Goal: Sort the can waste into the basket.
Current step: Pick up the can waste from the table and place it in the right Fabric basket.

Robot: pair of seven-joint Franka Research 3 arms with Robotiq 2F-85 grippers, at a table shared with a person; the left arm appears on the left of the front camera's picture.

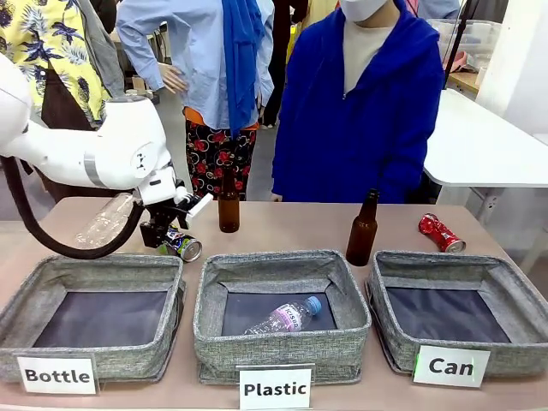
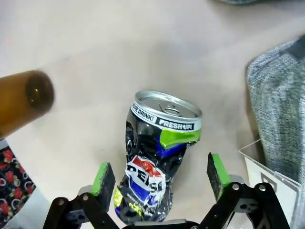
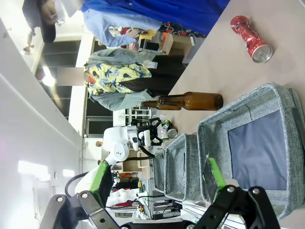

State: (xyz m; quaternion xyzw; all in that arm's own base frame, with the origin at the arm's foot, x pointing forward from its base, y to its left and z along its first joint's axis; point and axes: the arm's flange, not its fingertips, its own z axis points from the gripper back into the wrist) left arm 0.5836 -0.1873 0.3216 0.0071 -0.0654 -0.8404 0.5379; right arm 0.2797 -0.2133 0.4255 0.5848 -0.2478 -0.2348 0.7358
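Two cans: both are out on the worktop (image 1: 291,224), neither in a basket.
Black can (image 2: 155,164): lying on the worktop in the lower centre of the left wrist view, dented, silver top towards the upper frame and printed body running down to the bottom edge. In the front view it sits left of centre (image 1: 182,246), just behind the far right corner of the basket signed "Bottle" (image 1: 94,267).
Left fingers (image 2: 104,177): spread wide and down at the black can, one green pad on each side, gripping nothing.
Fit: the can's lower half lies between the pads, close to the left-of-frame pad, with a clear gap to the right-of-frame one.
Red can (image 1: 441,233): on its side at the right of the front view, just beyond the far rim of the Can basket.
Can basket (image 1: 514,276): lower right of the front view, white "Can" sign in front, dark floor bare.
Right fingers (image 3: 102,183): wide open with nothing between them, up off to the right of the Can basket (image 3: 248,106).
Nearby: a brown bottle (image 2: 24,100) blurs in at the left edge of the left wrist view.
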